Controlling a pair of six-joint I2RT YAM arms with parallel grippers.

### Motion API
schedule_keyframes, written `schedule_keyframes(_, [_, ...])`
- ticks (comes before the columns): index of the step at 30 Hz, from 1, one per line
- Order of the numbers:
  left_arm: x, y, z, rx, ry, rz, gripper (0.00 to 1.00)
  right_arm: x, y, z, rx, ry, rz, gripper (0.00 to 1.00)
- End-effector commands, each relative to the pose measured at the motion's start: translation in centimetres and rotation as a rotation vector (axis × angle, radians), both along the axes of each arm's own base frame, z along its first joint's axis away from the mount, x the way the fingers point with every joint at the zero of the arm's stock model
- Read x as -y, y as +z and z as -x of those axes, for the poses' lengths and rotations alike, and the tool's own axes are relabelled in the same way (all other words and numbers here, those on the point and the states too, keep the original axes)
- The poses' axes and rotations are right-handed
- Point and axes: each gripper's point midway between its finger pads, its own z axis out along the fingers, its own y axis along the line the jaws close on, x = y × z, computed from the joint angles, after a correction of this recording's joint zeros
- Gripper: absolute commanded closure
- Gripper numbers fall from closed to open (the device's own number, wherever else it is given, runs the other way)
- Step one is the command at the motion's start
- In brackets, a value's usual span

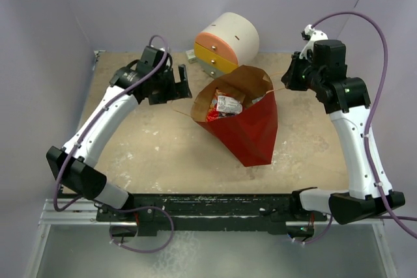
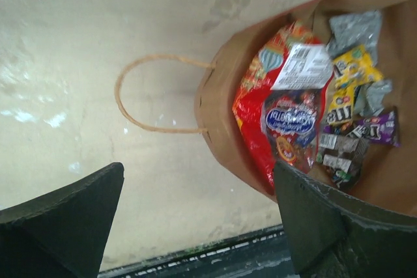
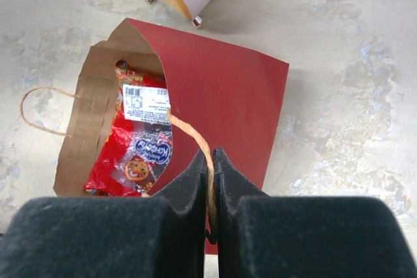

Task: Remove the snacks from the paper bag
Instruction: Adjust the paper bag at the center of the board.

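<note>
The paper bag (image 1: pixel 254 125) lies tilted on the table, red outside and brown inside, with its mouth toward the left arm. A large red crisp packet (image 2: pixel 287 122) fills the opening. Small yellow (image 2: pixel 352 76), purple (image 2: pixel 383 128) and brown (image 2: pixel 340 151) candy packets and a silver foil packet (image 2: pixel 355 27) lie deeper in. My left gripper (image 2: pixel 199 174) hangs open and holds nothing, just left of the bag's mouth (image 1: pixel 179 86). My right gripper (image 3: pixel 212 155) is shut on one string handle (image 3: pixel 189 131), up above the bag's right side (image 1: pixel 291 77).
A round white cabinet (image 1: pixel 228 40) with orange and yellow drawers stands right behind the bag. The bag's other handle (image 2: pixel 130 96) sticks out in the air toward my left gripper. The black base rail (image 1: pixel 208 203) runs along the near edge.
</note>
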Motion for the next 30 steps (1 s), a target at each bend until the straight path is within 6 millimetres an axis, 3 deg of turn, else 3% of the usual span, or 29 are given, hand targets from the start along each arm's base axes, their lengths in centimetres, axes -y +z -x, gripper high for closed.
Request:
schedule_keyframes(1, [1.2,-4.8,1.0,-0.145,0.021,0.121,0.01,-0.9,1.8,0.2,0.041,0.048,-0.039,0.92])
schedule_keyframes(7, [2.7,-7.5,-0.4,-0.192,0.037,0.343,0.02,-1.8,1.6,0.3,0.042,0.082,-0.078,0.9])
schedule_keyframes(9, [3.0,-7.5,-1.3,-0.197,0.042,0.368,0.11,-2.6,1.8,0.6,0.036,0.113,-0.114,0.89])
schedule_keyframes(11, [3.2,-7.0,-2.2,-0.189,0.034,0.361,0.27,-3.7,1.8,1.1,0.021,0.147,-0.17,0.89])
schedule_keyframes(15, [2.9,-6.6,-3.1,-0.177,0.061,0.334,0.74,-4.4,2.5,2.3,0.039,0.173,-0.222,0.89])
schedule_keyframes(19, [3.6,-4.9,-3.6,-0.164,0.051,0.371,0.99,-3.1,4.3,3.1,0.096,0.138,-0.174,0.88])
schedule_keyframes(25, [5.3,2.0,-3.9,-0.023,0.006,0.453,1.0,-0.6,6.4,4.0,0.171,0.056,-0.089,0.84])
schedule_keyframes(30, [6.7,4.7,-2.2,0.046,-0.01,0.465,1.0,0.7,6.2,3.9,0.168,-0.006,-0.048,0.85])
